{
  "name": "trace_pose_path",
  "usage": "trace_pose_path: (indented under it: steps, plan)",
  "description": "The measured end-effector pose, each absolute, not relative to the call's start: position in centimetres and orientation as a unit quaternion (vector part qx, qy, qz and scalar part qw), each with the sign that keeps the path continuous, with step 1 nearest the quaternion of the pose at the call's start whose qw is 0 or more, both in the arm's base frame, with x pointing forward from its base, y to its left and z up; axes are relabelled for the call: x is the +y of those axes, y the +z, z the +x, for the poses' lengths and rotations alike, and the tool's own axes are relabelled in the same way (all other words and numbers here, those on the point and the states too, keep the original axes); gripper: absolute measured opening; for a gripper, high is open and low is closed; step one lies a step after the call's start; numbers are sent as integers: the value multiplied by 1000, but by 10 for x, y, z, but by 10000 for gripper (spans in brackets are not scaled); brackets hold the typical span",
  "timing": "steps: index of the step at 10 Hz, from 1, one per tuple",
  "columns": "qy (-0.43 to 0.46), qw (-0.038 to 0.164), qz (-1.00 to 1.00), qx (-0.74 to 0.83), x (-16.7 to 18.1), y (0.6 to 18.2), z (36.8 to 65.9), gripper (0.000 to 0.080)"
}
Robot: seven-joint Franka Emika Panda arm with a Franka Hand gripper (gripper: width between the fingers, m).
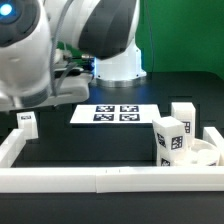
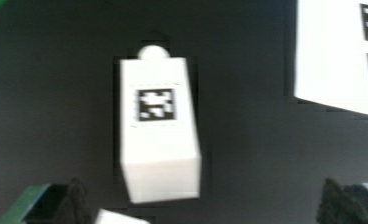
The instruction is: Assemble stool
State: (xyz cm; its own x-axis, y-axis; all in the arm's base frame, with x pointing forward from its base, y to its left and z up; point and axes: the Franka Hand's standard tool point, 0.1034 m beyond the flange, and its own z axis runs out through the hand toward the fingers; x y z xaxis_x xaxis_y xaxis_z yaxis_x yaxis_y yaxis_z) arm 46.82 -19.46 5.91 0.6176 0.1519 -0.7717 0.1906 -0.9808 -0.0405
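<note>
A white stool leg [image 2: 160,125] with a square tag and a small peg at its far end sits on the black table, just ahead of my open gripper [image 2: 202,205]. The dark fingertips [image 2: 53,203] show at both sides, spread wide, with nothing between them. In the exterior view this leg [image 1: 27,122] is at the left, under the arm's hand. The round seat disc [image 1: 203,152] is at the exterior view's right, with two tagged legs [image 1: 172,138] [image 1: 183,113] standing at it.
The marker board [image 1: 117,114] lies mid-table and also shows in the wrist view [image 2: 350,55]. A long white border rail [image 1: 100,180] runs along the front and up the left side [image 1: 10,148], close to the leg.
</note>
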Motion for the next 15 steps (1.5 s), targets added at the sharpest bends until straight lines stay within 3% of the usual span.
trace_pose_path:
  steps: [3,5,8,15]
  plan:
    - [-426,22,900,90,-198,58,467,649]
    - [-457,24,887,60,-167,64,472,649]
    - [-450,36,890,68,-164,35,465,649]
    - [-454,30,887,76,-176,38,459,649]
